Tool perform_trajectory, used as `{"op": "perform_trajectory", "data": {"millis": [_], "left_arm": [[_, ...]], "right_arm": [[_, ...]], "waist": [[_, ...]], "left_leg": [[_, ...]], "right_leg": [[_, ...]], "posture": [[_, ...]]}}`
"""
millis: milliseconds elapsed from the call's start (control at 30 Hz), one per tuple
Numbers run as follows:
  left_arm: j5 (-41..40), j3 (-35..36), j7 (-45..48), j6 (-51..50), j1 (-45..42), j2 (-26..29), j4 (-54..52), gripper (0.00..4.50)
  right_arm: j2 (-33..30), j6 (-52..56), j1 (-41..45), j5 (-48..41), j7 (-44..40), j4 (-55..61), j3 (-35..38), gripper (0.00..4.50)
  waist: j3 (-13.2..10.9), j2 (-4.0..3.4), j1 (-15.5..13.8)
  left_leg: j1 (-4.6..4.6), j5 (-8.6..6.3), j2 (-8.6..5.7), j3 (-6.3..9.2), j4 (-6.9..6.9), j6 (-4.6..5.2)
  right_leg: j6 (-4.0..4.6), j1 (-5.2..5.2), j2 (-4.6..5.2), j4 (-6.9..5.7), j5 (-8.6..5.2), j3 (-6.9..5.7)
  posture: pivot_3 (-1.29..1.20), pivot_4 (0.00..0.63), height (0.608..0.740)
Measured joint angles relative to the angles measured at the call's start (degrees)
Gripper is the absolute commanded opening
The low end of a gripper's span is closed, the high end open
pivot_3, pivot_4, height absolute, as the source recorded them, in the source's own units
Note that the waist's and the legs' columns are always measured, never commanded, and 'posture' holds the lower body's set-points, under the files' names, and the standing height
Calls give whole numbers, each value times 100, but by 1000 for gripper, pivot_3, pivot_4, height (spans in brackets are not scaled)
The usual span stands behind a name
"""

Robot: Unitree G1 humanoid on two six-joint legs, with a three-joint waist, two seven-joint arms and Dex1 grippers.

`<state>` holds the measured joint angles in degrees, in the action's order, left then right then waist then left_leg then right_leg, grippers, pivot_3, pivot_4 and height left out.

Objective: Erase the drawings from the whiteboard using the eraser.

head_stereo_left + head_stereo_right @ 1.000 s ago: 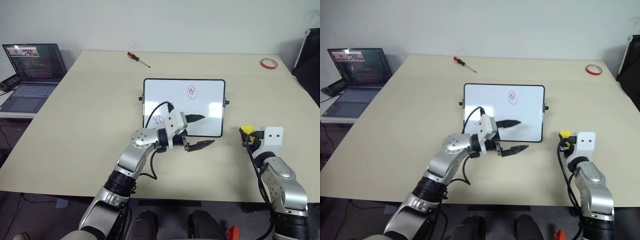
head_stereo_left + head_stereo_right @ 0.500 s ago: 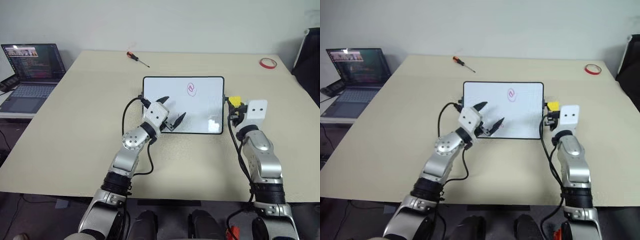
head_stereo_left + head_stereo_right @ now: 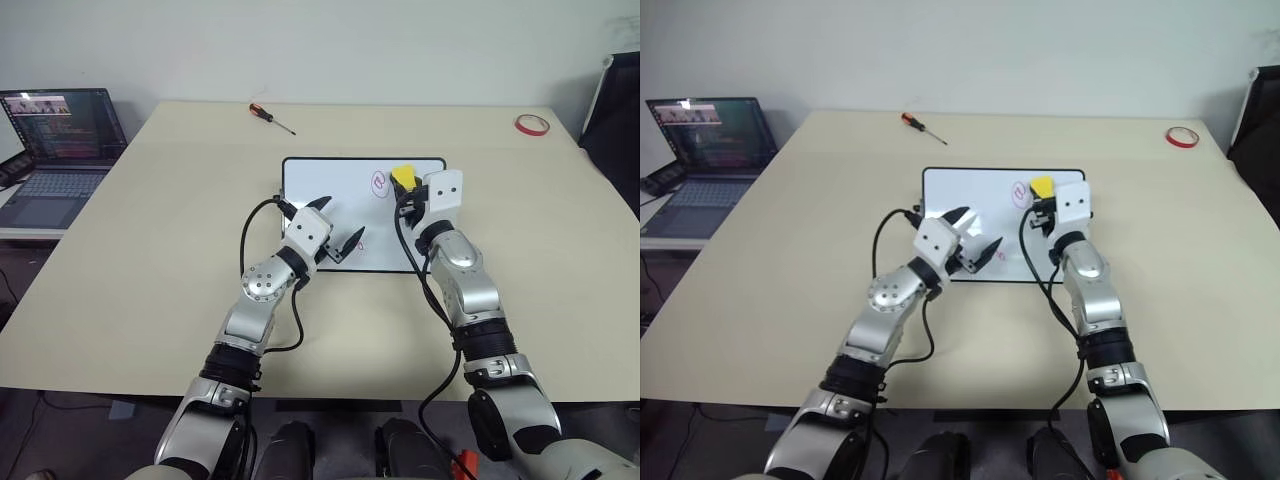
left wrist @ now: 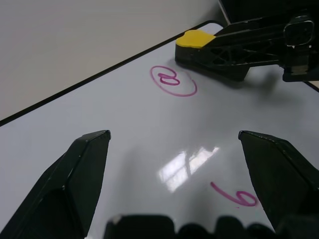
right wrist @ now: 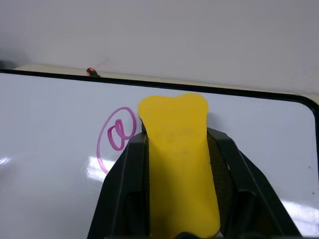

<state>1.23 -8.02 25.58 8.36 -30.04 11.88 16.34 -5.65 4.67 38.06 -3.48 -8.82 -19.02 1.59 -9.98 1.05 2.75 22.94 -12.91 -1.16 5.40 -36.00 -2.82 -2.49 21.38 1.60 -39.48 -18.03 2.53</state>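
The whiteboard (image 3: 340, 185) lies flat on the table's middle. Near its far edge is a pink circled swirl (image 3: 379, 182), one of the drawings. A "6"-like mark (image 4: 237, 195) sits nearer its front edge. My right gripper (image 3: 403, 183) is shut on the yellow eraser (image 3: 403, 176), which it holds over the board just right of the swirl (image 5: 117, 137). I cannot tell whether the eraser touches the board. My left gripper (image 3: 342, 217) hovers open over the board's front left part with nothing between its fingers. The left wrist view shows the eraser (image 4: 195, 38) beside the swirl (image 4: 173, 80).
A red-handled screwdriver (image 3: 272, 117) lies at the table's far edge, and a red tape ring (image 3: 531, 124) at the far right corner. An open laptop (image 3: 60, 140) stands on a side table to the left. A dark chair (image 3: 615, 130) is at the right edge.
My right arm has carried the eraser up and left, from beside the board's right side to over it by the swirl. My left gripper swung left early on, then held still.
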Motion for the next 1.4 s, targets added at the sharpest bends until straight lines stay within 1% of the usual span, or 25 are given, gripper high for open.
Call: {"op": "perform_trajectory", "data": {"millis": [267, 567, 733, 867, 1067, 1200, 1300, 1400], "left_arm": [[-1, -1, 4, 0, -1, -2, 0, 4500], [-2, -3, 9, -9, -9, -16, -1, 4500], [-2, -3, 0, -40, 2, -8, -54, 4500], [-1, 9, -52, -72, 111, 36, -266, 4500], [-1, 114, -139, -223, 269, 125, -540, 4500], [-1, 124, -134, -306, 352, 185, -629, 4500], [-1, 135, -134, -312, 340, 200, -630, 4500], [-2, 126, -129, -313, 336, 189, -630, 4500]], "right_arm": [[-78, -96, 63, 1, -11, -167, 6, 1195], [-98, -442, 756, 72, 152, -1017, 38, 1195], [-60, -575, 895, 161, 137, -1301, -4, 1195], [25, -458, 820, 211, -94, -1229, -174, 1195], [198, -39, 216, 171, -624, -569, -517, 1195], [234, 225, -49, 151, -804, -259, -621, 1195], [219, 246, -42, 189, -787, -250, -624, 1195], [188, 77, 202, 298, -454, -495, -603, 1195]], "waist": [[0, 0, 22], [0, 0, 35], [0, 0, 46], [1, -1, 62], [3, -2, 60], [3, -2, 46], [3, -2, 43], [2, -2, 38]], "left_leg": [[-1, 0, 1, -3, 0, 0], [-1, 0, 1, -2, 1, 0], [-3, 0, 2, -3, 0, 0], [-6, 0, 7, -4, 0, 0], [-12, 0, 6, -2, -5, 0], [-16, 0, 2, 7, -7, 0], [-18, 1, 0, 8, -8, -1], [-18, 3, -3, 9, -9, -3]], "right_leg": [[0, 1, -1, -2, 0, 2], [0, 2, -1, -2, 0, 2], [0, 1, -1, -5, 0, 3], [0, 0, -4, -8, 0, 5], [0, -4, -5, -19, 0, 4], [0, -7, -4, -31, 0, -1], [0, -7, -4, -37, 0, -2], [0, -7, -2, -40, 0, -3]], "posture": [[0, 150, 740], [0, 150, 740], [0, 150, 740], [0, 150, 740], [0, 150, 740], [0, 150, 740], [0, 150, 740], [0, 150, 740]]}}
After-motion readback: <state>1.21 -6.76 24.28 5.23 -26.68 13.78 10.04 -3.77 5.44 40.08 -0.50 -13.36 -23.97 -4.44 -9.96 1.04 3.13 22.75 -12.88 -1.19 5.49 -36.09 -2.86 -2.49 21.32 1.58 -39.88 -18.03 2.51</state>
